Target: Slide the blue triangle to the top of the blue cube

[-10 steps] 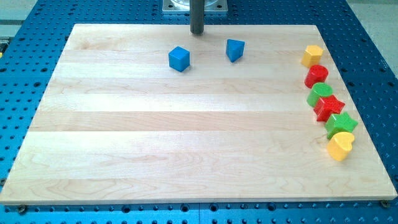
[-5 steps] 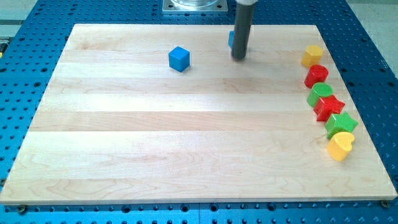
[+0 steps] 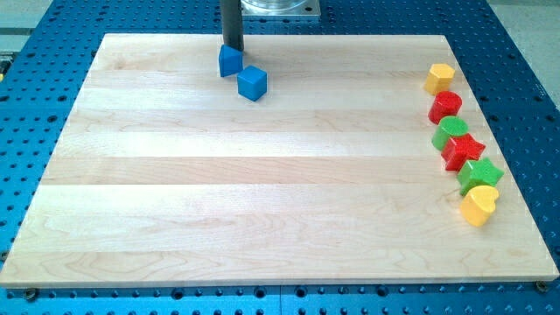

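Pincer: there is none to see; the arm ends in a plain dark rod, so nothing is spread, pressed together or pinching.
My tip (image 3: 232, 49): at the far edge of the tabletop, left of centre, just behind the blue triangle and at its far edge; whether it touches the block I cannot tell.
Blue triangle (image 3: 230, 60): far part of the tabletop, left of centre, directly in front of my tip; it sits just behind and slightly left of the blue cube, their corners close enough that contact cannot be ruled out.
Blue cube (image 3: 252, 82): a little nearer and to the right of the blue triangle, turned so a corner faces the viewer.
Tabletop (image 3: 262, 201): pale wooden board resting on a blue perforated base (image 3: 52, 35); its middle and near parts carry no blocks.
Right-edge row: six blocks in a curved line running from far to near.
Yellow block (image 3: 439, 78): farthest in the row, roughly hexagonal.
Red block (image 3: 445, 107): next, rounded.
Green block (image 3: 451, 131): third, rounded, touching the red star.
Red star (image 3: 462, 151): fourth, overlapping the green block in view.
Green star (image 3: 480, 175): fifth, just beside the red star.
Yellow heart (image 3: 479, 206): nearest, right beside the green star.
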### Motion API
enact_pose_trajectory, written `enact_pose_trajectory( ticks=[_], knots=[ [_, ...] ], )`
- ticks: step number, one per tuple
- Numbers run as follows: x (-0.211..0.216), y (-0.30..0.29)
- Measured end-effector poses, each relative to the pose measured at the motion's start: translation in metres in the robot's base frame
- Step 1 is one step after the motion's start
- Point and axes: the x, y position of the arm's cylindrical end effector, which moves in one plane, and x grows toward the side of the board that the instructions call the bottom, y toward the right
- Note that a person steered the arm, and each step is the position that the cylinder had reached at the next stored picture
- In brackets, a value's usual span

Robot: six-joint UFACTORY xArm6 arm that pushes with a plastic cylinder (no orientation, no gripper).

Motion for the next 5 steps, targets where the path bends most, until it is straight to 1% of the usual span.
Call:
enact_pose_trajectory(
  ticks=[1, 2, 3, 4, 5],
  knots=[
    [0.055, -0.046],
    [0.105, -0.019],
    [0.101, -0.07],
    [0.073, -0.044],
    [0.059, -0.004]
  ],
)
